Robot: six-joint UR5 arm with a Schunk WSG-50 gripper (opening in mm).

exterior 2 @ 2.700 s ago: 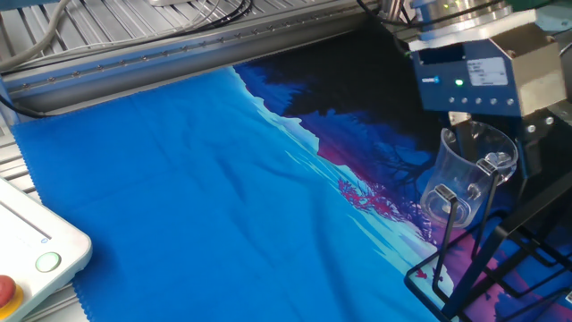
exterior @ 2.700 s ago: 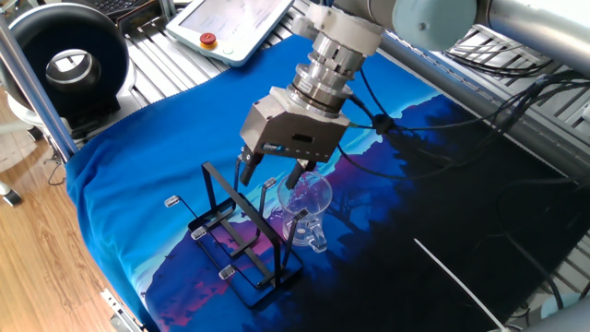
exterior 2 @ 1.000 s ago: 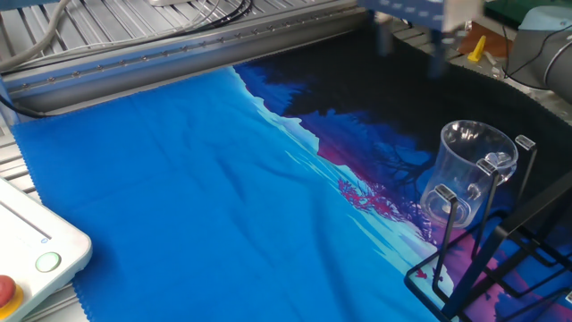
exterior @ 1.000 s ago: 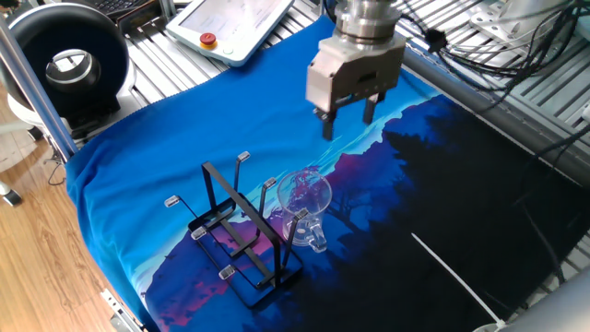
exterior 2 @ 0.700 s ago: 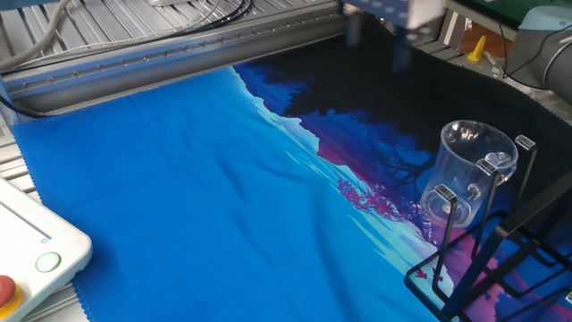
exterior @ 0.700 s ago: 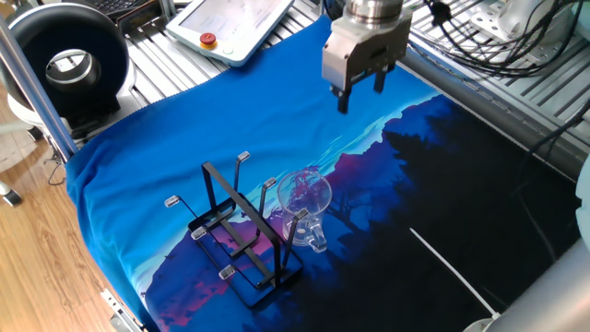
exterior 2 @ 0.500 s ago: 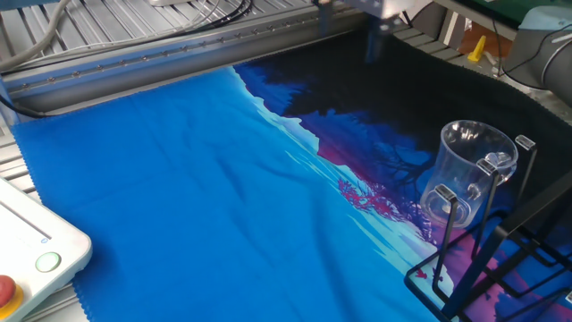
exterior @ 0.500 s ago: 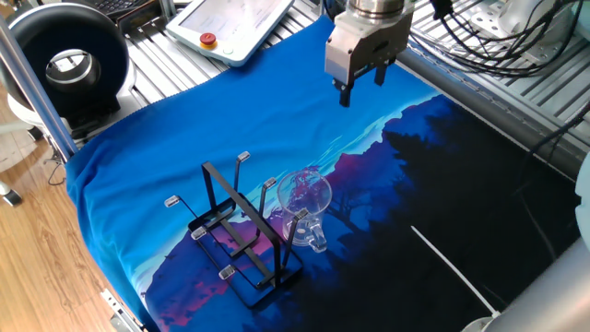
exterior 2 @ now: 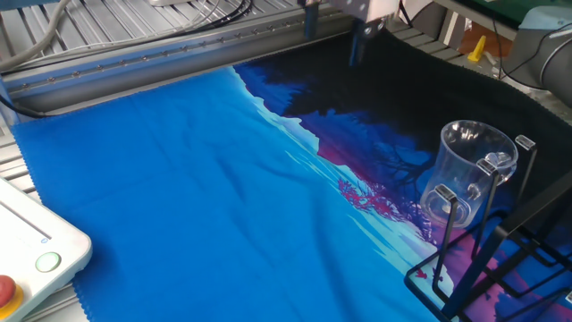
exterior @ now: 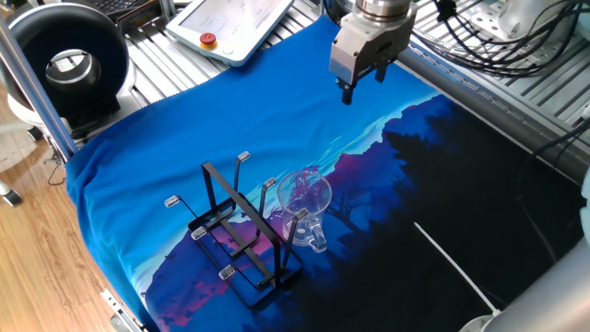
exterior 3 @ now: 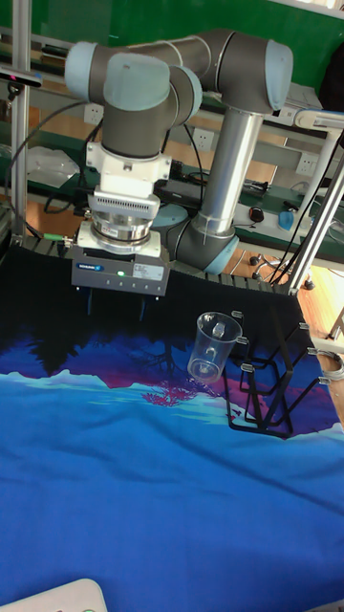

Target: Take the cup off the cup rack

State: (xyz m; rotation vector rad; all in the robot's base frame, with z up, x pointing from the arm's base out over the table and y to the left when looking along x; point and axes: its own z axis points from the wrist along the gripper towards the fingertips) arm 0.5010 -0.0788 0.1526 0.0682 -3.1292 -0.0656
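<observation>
- Cup (exterior: 305,198): clear glass mug, upright, standing on the cloth beside the rack; nothing visible inside it; side handle.
- Cup rack (exterior: 238,235): black wire frame, silver-capped pegs, standing on the blue-and-black cloth (exterior: 184,129) near the bench's front edge; nothing on its pegs.
- Gripper (exterior: 361,85): raised above the cloth toward the bench's far edge, well apart from cup and rack; fingers spread, holding nothing.
- Pendant (exterior: 230,23): white tablet with red button, at the far corner.
</observation>
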